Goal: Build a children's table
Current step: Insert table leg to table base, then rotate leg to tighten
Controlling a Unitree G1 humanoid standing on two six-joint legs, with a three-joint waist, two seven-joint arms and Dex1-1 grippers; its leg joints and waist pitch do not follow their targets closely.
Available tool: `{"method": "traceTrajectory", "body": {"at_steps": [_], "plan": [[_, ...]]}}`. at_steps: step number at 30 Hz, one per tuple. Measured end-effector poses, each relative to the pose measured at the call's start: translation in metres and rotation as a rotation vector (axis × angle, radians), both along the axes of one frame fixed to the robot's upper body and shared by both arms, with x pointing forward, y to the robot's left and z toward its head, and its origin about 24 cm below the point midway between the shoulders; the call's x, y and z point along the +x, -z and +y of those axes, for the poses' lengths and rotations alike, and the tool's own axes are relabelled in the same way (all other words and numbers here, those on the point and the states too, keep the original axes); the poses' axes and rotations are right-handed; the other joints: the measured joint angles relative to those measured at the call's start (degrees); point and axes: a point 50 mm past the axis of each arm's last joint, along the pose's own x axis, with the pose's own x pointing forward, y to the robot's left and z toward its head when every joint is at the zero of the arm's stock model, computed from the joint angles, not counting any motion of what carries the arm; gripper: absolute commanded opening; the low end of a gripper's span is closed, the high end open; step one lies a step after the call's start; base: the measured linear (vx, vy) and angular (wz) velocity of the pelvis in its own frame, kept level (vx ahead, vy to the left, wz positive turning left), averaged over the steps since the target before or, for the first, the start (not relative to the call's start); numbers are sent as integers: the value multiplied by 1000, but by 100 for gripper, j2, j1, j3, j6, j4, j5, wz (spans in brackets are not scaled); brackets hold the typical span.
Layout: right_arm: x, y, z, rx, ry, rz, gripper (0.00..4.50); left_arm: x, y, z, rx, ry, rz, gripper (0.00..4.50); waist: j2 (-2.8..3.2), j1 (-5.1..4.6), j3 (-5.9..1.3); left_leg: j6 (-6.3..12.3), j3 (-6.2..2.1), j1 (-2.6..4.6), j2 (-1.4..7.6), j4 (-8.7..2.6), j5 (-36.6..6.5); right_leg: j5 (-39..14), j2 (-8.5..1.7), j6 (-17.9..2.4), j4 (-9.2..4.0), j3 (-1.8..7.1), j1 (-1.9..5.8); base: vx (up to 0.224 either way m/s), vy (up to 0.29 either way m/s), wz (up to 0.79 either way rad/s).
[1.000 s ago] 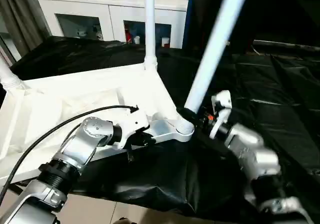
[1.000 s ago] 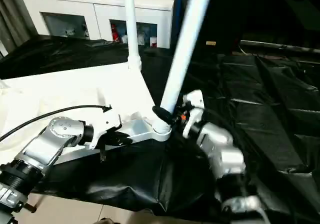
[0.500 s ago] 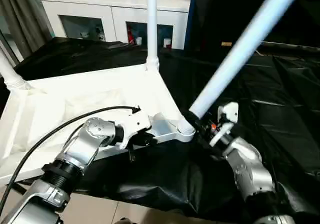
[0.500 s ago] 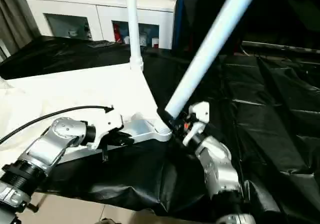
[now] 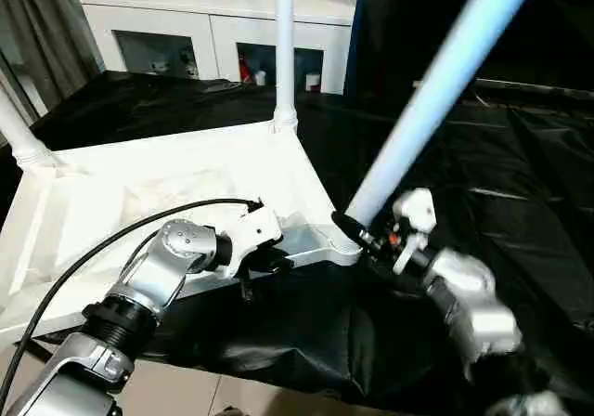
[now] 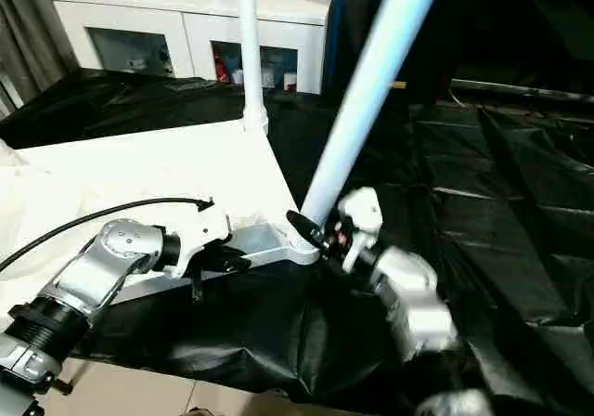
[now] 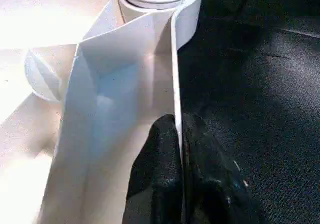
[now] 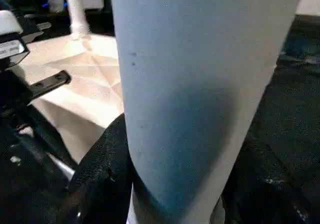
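Observation:
The children's table lies upside down: its white tabletop [image 5: 158,179] rests ribbed side up on the black cloth. One white leg [image 5: 283,45] stands upright in the far corner, another leg [image 5: 17,133] rises at the left edge. A third leg [image 5: 436,91] leans to the right out of the near right corner socket [image 5: 342,245]. My right gripper [image 5: 356,232] is shut around this leg's base, one finger [image 8: 100,174] on each side. My left gripper [image 5: 271,264] is shut on the tabletop's thin near rim [image 7: 176,84], just left of that corner.
The black-draped work table [image 5: 492,175] stretches away to the right and back. A white glass-door cabinet [image 5: 223,26] stands behind it. A black cable [image 5: 102,244] arcs over my left forearm. The table's near edge drops to the floor [image 5: 167,393].
The leg in my right gripper swung further to the right, then came back steeper. My right forearm shifted with it. The left gripper kept its hold on the rim.

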Motion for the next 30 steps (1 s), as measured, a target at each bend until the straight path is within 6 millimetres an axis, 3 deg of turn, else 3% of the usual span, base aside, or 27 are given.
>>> {"method": "traceTrajectory", "body": {"at_steps": [9, 23, 30], "plan": [[9, -12, -7, -76, -159, 79, 190, -1, -1, -1, -4, 33, 7, 0, -3, 55, -2, 1, 1, -2, 0, -13, 0, 7, 0, -12, 3, -2, 3, 0, 0, 0], [-8, -9, -13, -65, -340, 111, 190, -9, -3, 6, -12, 160, 61, 0, -22, 126, -20, 1, 2, -8, 0, -13, 0, -21, 0, -6, -9, -1, 6, 0, 0, 0], [-8, -6, -11, -55, -337, 112, 190, -9, -1, 7, -13, 153, 63, 0, -15, 120, -43, 0, 2, 5, 1, -14, 0, -21, 0, -6, -8, -1, 17, 0, 0, 0]]}}
